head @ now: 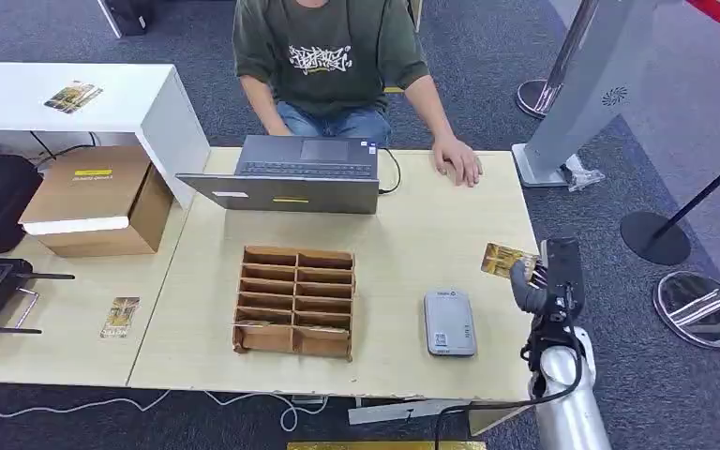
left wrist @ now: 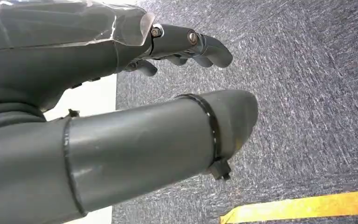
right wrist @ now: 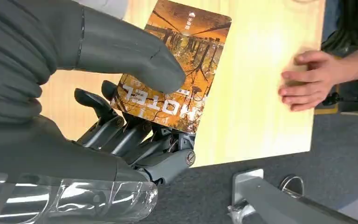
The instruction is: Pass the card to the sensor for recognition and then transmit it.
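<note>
Right hand (head: 536, 281) pinches orange HOTEL card (right wrist: 179, 70) at the desk's (head: 412, 244) right edge, well apart from the grey sensor (head: 449, 322); bare desk between; left hand (left wrist: 121, 116) holds nothing, fingers apart

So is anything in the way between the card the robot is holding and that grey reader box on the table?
Nothing visible is. The right hand holds the hotel card above the table's right edge, and only bare tabletop lies between it and the grey card reader. The cardboard organizer sits beyond the reader.
</note>
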`<control>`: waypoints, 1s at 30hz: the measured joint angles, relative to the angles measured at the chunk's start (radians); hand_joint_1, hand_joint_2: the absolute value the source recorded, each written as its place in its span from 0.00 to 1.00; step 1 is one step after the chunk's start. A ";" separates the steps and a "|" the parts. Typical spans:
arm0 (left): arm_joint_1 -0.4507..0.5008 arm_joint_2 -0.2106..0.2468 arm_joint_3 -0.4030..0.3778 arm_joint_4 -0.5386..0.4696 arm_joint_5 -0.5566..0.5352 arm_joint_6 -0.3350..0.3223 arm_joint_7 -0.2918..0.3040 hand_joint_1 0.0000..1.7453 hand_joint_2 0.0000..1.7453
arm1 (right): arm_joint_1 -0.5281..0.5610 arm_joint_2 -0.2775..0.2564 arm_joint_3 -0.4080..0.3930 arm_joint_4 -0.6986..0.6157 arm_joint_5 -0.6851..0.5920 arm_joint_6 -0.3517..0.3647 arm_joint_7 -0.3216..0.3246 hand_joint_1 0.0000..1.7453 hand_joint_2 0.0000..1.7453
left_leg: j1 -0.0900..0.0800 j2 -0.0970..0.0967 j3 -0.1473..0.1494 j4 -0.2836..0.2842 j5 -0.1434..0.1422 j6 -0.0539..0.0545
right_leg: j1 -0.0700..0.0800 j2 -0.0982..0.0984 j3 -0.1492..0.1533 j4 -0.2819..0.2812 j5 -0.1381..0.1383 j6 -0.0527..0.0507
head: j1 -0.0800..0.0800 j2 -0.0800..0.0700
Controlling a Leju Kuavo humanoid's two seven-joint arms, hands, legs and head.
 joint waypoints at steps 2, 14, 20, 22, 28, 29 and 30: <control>0.000 -0.003 0.005 -0.005 0.000 0.000 0.000 0.00 0.00 | 0.019 0.000 0.000 -0.011 0.005 -0.004 0.003 1.00 1.00 | 0.000 0.000 0.000 0.000 0.000 0.000 | 0.000 0.000 0.000 0.000 0.000 0.000 | 0.000 0.000; 0.003 -0.021 0.006 -0.049 0.000 -0.026 0.000 0.00 0.00 | 0.105 0.013 0.000 -0.086 0.071 -0.005 0.054 1.00 1.00 | 0.000 0.000 0.000 0.000 0.000 0.000 | 0.000 0.000 0.000 0.000 0.000 0.000 | 0.000 0.000; 0.006 -0.027 0.008 -0.066 0.000 -0.036 0.000 0.00 0.00 | 0.125 0.017 0.004 -0.091 0.091 0.002 0.067 1.00 1.00 | 0.000 0.000 0.000 0.000 0.000 0.000 | 0.000 0.000 0.000 0.000 0.000 0.000 | 0.000 0.000; 0.006 -0.028 0.010 -0.070 0.000 -0.040 0.000 0.00 0.00 | 0.129 0.018 0.007 -0.091 0.105 0.006 0.074 1.00 1.00 | 0.000 0.000 0.000 0.000 0.000 0.000 | 0.000 0.000 0.000 0.000 0.000 0.000 | 0.000 0.000; 0.006 -0.029 0.012 -0.080 0.000 -0.045 0.000 0.00 0.00 | 0.144 0.023 0.033 -0.091 0.138 0.007 0.095 1.00 1.00 | 0.000 0.000 0.000 0.000 0.000 0.000 | 0.000 0.000 0.000 0.000 0.000 0.000 | 0.000 0.000; 0.006 -0.029 0.012 -0.081 0.000 -0.046 0.001 0.00 0.00 | 0.146 0.025 0.037 -0.091 0.142 0.007 0.101 1.00 1.00 | 0.000 0.000 0.000 0.000 0.000 0.000 | 0.000 0.000 0.000 0.000 0.000 0.000 | 0.000 0.000; 0.007 -0.029 0.012 -0.082 0.000 -0.046 0.002 0.00 0.00 | 0.149 0.027 0.040 -0.091 0.147 0.007 0.105 1.00 1.00 | 0.000 0.000 0.000 0.000 0.000 0.000 | 0.000 0.000 0.000 0.000 0.000 0.000 | 0.000 0.000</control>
